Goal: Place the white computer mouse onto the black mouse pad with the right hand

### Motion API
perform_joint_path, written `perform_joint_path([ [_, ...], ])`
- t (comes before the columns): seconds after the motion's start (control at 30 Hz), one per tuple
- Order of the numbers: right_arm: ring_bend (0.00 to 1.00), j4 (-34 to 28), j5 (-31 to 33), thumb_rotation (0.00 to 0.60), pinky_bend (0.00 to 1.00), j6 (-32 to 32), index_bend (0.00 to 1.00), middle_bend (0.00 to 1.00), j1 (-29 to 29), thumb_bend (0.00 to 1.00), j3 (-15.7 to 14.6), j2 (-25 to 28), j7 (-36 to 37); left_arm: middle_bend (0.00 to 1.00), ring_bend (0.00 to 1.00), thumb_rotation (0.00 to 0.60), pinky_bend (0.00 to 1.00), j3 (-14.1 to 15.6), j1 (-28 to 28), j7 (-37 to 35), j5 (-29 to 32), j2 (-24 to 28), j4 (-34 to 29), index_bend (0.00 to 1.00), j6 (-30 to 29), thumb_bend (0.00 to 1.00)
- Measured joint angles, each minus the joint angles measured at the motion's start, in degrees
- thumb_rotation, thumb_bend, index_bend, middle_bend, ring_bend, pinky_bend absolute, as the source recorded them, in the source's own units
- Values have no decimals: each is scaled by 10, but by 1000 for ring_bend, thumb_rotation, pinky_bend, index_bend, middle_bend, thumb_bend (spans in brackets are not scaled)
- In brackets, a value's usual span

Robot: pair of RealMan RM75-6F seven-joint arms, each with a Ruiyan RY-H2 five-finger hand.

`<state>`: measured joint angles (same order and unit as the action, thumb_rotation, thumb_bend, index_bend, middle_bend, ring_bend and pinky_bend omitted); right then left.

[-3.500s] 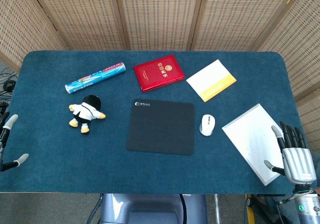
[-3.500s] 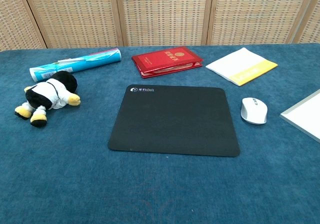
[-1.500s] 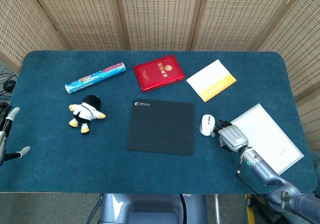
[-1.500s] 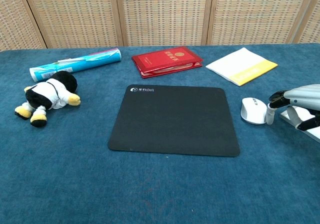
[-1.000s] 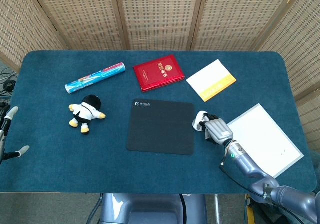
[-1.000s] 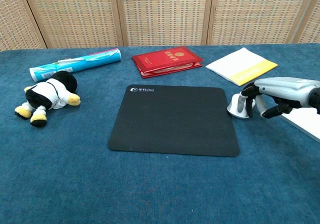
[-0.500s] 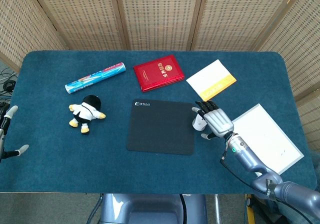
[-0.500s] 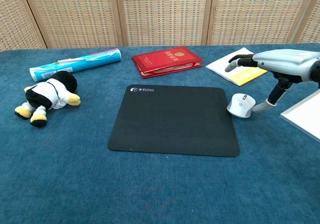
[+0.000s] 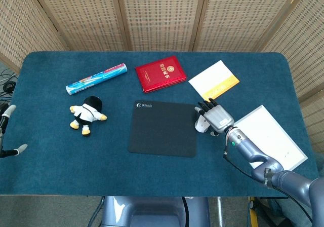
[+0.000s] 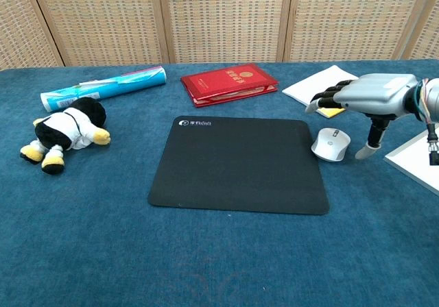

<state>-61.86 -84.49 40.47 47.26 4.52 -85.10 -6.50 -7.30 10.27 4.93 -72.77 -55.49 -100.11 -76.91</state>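
The white computer mouse point(image 10: 330, 144) lies on the blue cloth, just off the right edge of the black mouse pad point(image 10: 236, 164). My right hand point(image 10: 363, 94) hovers above and slightly right of it with fingers spread forward. Its thumb points down to the cloth beside the mouse, a small gap between them. Nothing is held. In the head view the right hand point(image 9: 216, 116) covers part of the mouse point(image 9: 201, 125), next to the pad point(image 9: 162, 128). Only fingertips of my left hand point(image 9: 7, 130) show at the left table edge, apart and holding nothing.
A red booklet point(image 9: 160, 73) and a white-and-yellow booklet point(image 9: 213, 80) lie behind the pad. A blue tube point(image 9: 96, 78) and a plush toy point(image 9: 87, 113) are at the left. A white board point(image 9: 268, 136) lies right of my right hand.
My right hand pushed the mouse left to the pad's edge, then let go. In the last half second the thumb has come off the mouse, which stays put.
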Motion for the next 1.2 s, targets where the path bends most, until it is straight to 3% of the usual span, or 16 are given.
perform_joint_path([
  [0.4, 23, 71, -70, 600, 126, 10, 175, 119, 30, 184, -42, -31, 25, 0, 0, 600, 0, -3, 8, 21, 19, -8, -1, 0, 8, 0],
  [0.63, 77, 120, -102, 600, 170, 29, 244, 195, 41, 347, -65, -51, 40, 0, 0, 600, 0, -4, 11, 30, 28, -11, -1, 0, 10, 0],
  [0.7, 121, 134, -107, 600, 194, 31, 291, 238, 43, 397, -70, -58, 48, 0, 0, 600, 0, -5, 13, 33, 30, -13, 0, 0, 12, 0],
  [0.77, 217, 145, -111, 600, 252, 36, 400, 340, 44, 471, -73, -64, 55, 0, 0, 600, 0, -5, 14, 36, 33, -14, 0, 0, 14, 0],
  [0.9, 332, 167, -122, 600, 318, 71, 523, 469, 42, 553, -79, -75, 86, 0, 0, 600, 0, -5, 16, 40, 38, -16, -1, 0, 15, 0],
  [1.03, 341, 189, -136, 600, 322, 119, 529, 480, 38, 613, -84, -81, 124, 0, 0, 600, 0, -5, 17, 41, 40, -16, -1, 0, 18, 0],
  [1.2, 341, 194, -168, 600, 322, 190, 529, 481, 43, 620, -88, -72, 135, 0, 0, 600, 0, -4, 19, 39, 40, -15, 0, 0, 21, 0],
])
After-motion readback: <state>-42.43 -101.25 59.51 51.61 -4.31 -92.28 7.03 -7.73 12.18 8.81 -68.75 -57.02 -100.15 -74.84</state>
